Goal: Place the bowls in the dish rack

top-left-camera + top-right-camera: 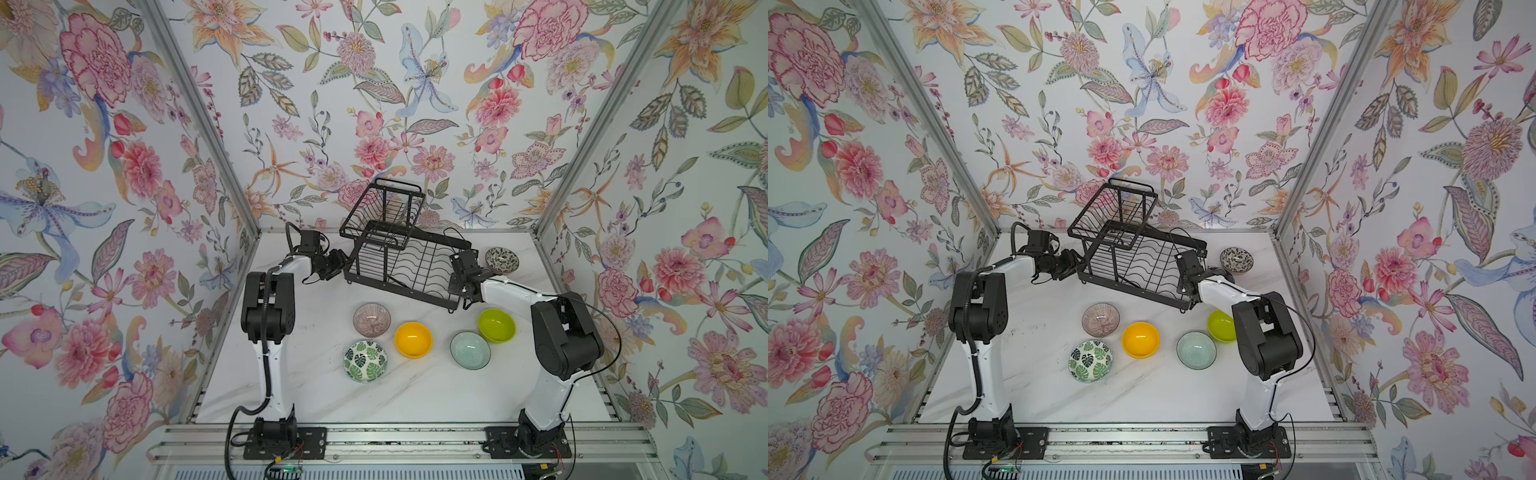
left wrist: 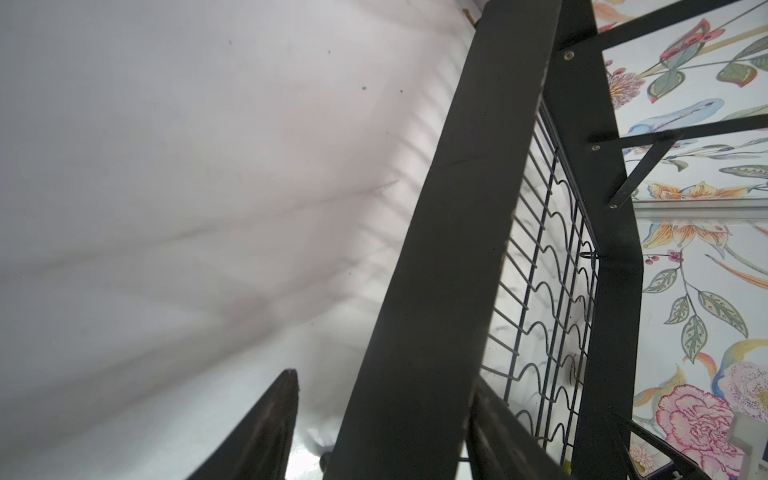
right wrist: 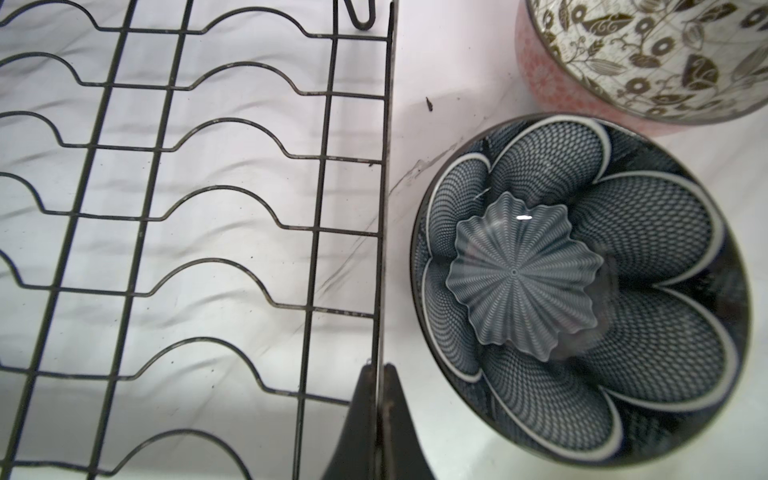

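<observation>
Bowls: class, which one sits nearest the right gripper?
The dark blue floral bowl, right beside the right gripper clamped on the dish rack; the black-and-white bowl lies just beyond it.

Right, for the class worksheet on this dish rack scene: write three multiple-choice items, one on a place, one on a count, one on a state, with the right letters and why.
1. Relative to the dish rack, the black-and-white patterned bowl stands:
A inside its raised basket
B on the table, to its right
C in front, nearest the arm bases

2. Bowls lying inside the rack:
A none
B two
C four

3. The right tool is:
A wide open above the table
B shut on a bowl's rim
C shut on the rack's edge wire

Answers:
1 B, since both top views show it on the table beside the rack's right end.
2 A, since the tray and the basket show only bare wire.
3 C, since the right wrist view shows it pinched onto that wire.
</observation>
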`<state>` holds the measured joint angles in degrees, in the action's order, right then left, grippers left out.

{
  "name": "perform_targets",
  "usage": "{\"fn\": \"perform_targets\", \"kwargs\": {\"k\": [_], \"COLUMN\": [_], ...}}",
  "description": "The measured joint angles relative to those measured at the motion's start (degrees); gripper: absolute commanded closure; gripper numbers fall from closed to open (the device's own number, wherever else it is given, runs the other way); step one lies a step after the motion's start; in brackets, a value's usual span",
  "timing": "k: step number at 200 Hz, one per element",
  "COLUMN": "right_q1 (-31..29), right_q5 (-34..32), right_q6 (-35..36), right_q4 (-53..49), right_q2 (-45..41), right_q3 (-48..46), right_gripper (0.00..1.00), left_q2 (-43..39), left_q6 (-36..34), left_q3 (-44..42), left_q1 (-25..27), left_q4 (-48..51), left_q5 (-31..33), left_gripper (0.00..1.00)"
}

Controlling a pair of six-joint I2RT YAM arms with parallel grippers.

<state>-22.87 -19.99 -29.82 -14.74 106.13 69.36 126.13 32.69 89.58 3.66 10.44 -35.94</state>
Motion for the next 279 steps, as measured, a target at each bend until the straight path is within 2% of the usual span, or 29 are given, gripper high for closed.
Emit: {"fn": "perform_targets", "kwargs": {"k": [23, 80, 143, 201, 231, 279], "right_q1": [0.0, 0.02, 0.02, 0.02, 0.02, 0.07], "right_q5": [0.0, 0.02, 0.13, 0.17, 0.15, 0.17], "right_q6": [0.0, 0.0, 0.0, -0.2, -0.2, -0.2], "right_q4": [-0.63, -0.66, -0.39, 0.04, 0.09, 0.09], "right_q2": [0.15, 0.24, 0.24, 0.17, 0.15, 0.11], "right_q3": [0.48, 0.5, 0.24, -0.07, -0.11, -0.11], "right_gripper": [1.0, 1.0, 1.0, 1.0, 1.0, 1.0], "left_q2": [-0.15, -3.72, -11.17, -7.8, -3.98, -3.41], "left_q6": [1.88, 11.08, 28.85, 45.24, 48.41, 46.27], "left_q3": [-1.57, -2.12, -7.19, -4.31, 2.23, 5.46], "left_q1": [-0.09, -1.66, -7.67, -6.32, -4.7, -2.29], "left_q4": [-3.72, -8.15, -24.5, -42.93, -45.68, -42.93], "left_q5": [-2.05, -3.23, -6.43, -8.92, -10.84, -11.87], "left_gripper": [0.41, 0.34, 0.31, 0.32, 0.32, 0.31]}}
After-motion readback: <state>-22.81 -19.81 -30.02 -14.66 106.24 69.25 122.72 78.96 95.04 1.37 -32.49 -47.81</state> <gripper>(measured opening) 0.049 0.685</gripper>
